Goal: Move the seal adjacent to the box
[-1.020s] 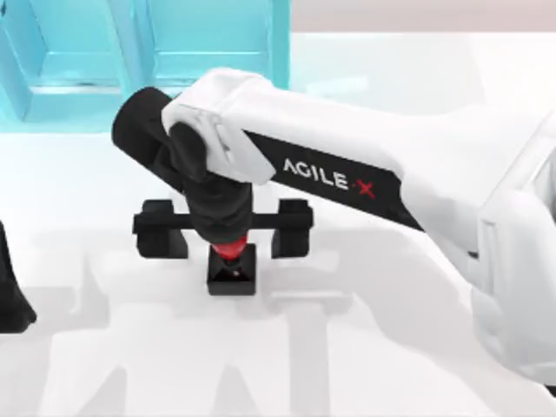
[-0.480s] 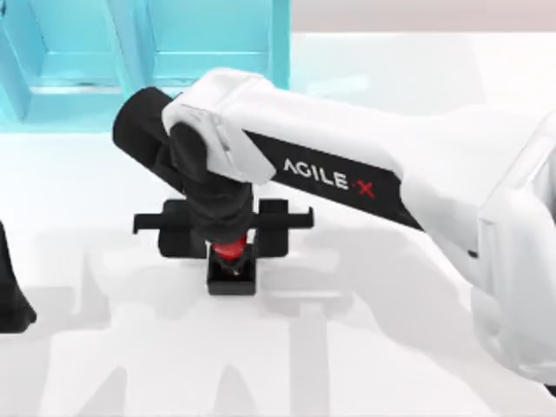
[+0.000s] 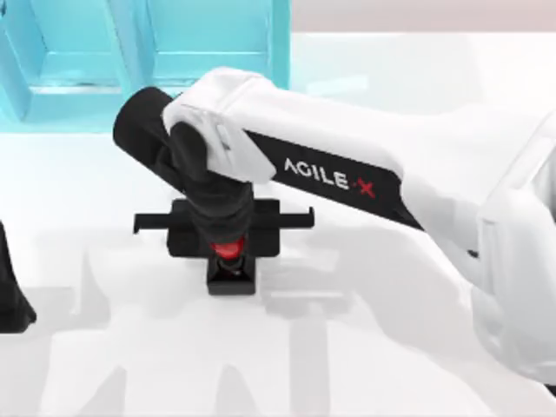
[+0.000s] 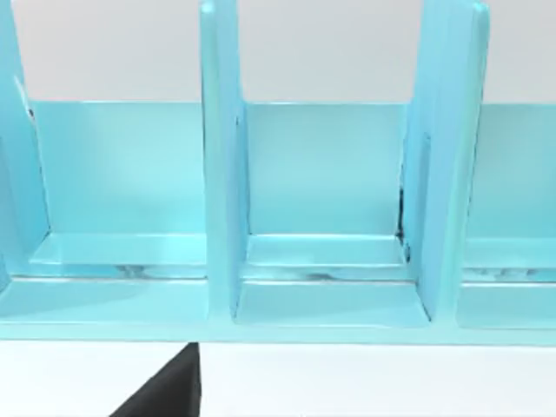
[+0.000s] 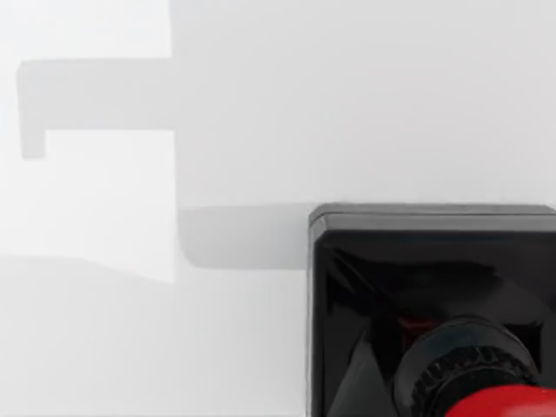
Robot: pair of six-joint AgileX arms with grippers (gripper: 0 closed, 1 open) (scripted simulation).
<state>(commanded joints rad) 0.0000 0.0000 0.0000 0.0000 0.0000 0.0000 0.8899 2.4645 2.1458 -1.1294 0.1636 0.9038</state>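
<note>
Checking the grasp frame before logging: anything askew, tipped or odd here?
Nothing stands out. The seal stands upright on the white table, red knob up, with the right hand closed around the knob from above. The blue box sits apart at the table's far edge, upright and intact. The left arm is parked at the left edge.

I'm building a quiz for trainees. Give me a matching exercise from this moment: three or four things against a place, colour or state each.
Things:
1. seal
2. right end effector
3. left end effector
4. box

Descriptions:
A. light blue, with upright dividers
B. at the table's left edge, parked
C. black square base, red knob
D. closed around the red knob, near the table's middle

Pairs: 1-C, 2-D, 3-B, 4-A
</note>
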